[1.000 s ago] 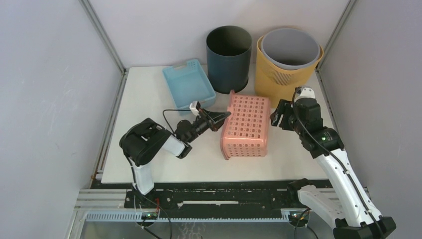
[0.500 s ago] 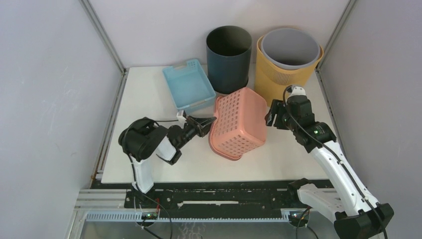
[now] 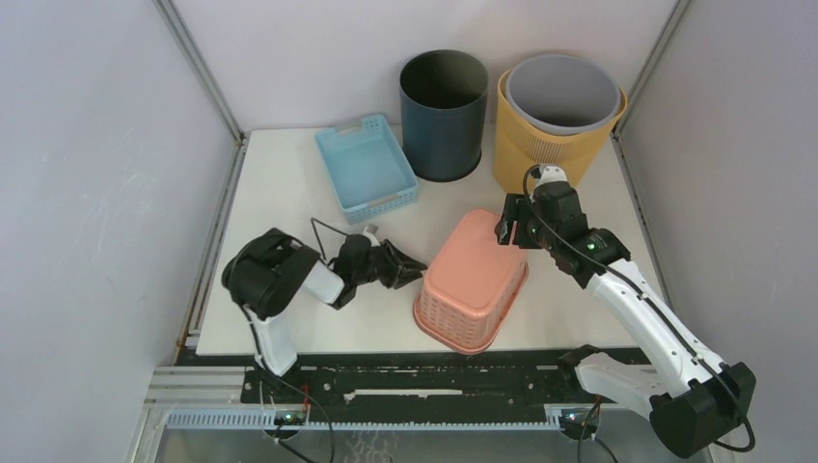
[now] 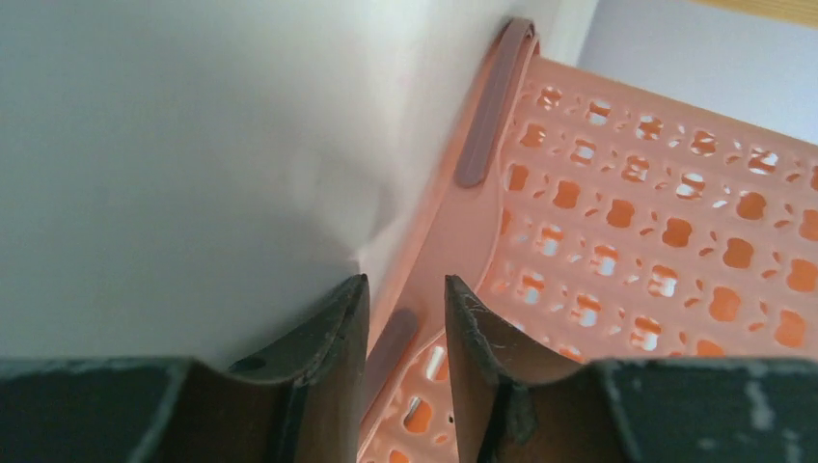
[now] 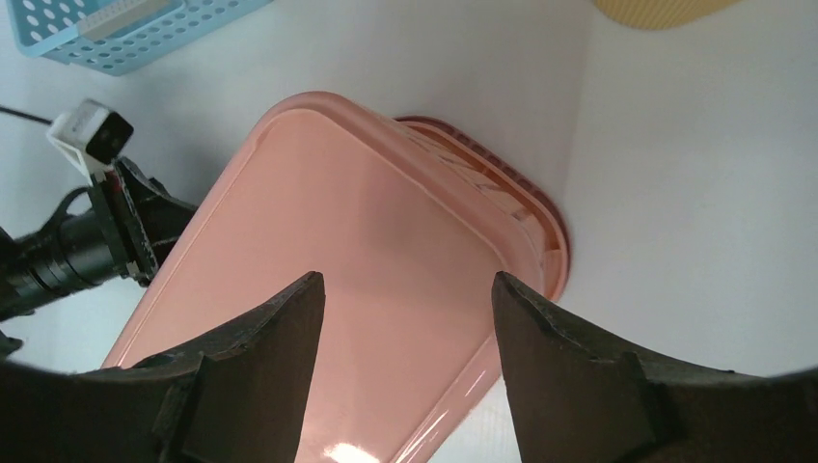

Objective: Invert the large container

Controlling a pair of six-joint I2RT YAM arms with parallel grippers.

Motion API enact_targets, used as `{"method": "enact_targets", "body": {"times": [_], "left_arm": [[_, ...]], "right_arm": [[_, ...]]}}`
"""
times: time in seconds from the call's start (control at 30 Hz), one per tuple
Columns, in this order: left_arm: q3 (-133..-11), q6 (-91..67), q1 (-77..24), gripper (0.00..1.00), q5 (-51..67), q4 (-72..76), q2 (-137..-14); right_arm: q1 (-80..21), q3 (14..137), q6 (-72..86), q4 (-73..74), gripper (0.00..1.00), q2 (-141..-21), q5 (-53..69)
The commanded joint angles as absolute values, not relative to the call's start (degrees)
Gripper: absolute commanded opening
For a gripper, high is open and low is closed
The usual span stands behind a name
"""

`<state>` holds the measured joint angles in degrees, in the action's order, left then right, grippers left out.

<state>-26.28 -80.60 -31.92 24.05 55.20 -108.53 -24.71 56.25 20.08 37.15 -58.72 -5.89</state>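
A white tabletop (image 3: pixel 280 193) is seen from above. At its far right edge a yellow slotted bin (image 3: pixel 526 154) is stood, with a grey bin (image 3: pixel 562 92) nested inside it; a dark round bin (image 3: pixel 444 121) is placed just beside it on the left. The large container, a pink perforated basket (image 3: pixel 473 280), is laid upside down near the front centre-right, its solid base upward. A shallow blue basket (image 3: pixel 367 166) is set upright at the far left. The right claw (image 5: pixel 405 282) is spread wide above the basket's base, released. The left claw (image 4: pixel 405 289) is held low at the basket's rim, fingers narrowly parted; whether the rim is pinched cannot be told.
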Motion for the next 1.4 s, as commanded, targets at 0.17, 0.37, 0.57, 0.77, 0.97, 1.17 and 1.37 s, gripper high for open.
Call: {"method": "enact_targets", "body": {"times": [0.17, 0.37, 0.57, 0.77, 0.97, 1.17, 1.37], "left_arm": [[-46.30, -44.67, -34.58, 0.49, -0.74, -5.87, -87.36], [-62.95, -35.20, -34.72, 0.61, -15.89, -22.94, -84.87], [-82.05, -26.40, -34.37, 0.86, -26.34, -29.01, -96.61], [-96.48, -22.77, -31.98, 0.87, -29.40, -32.06, -110.00], [-99.32, -24.04, -28.14, 0.85, -27.20, -32.69, -116.03], [-88.54, -27.05, -26.32, 0.83, -26.93, -31.72, -113.71], [-71.16, -31.76, -26.35, 0.80, -24.37, -26.39, -105.41]], "right_arm": [[-27.17, 56.59, 20.93, 33.91, 0.73, -59.25, -6.49], [-27.16, 56.52, 20.96, 34.26, 0.73, -57.58, -6.28], [-27.16, 55.40, 21.31, 34.18, 0.73, -57.11, -5.75], [-27.26, 54.13, 21.78, 33.88, 0.73, -55.89, -4.92], [-27.35, 53.18, 21.81, 33.26, 0.73, -55.58, -4.28], [-27.93, 53.18, 21.76, 32.12, 0.73, -56.69, -3.80], [-29.03, 53.21, 21.80, 31.79, 0.73, -58.24, -4.28]]}}
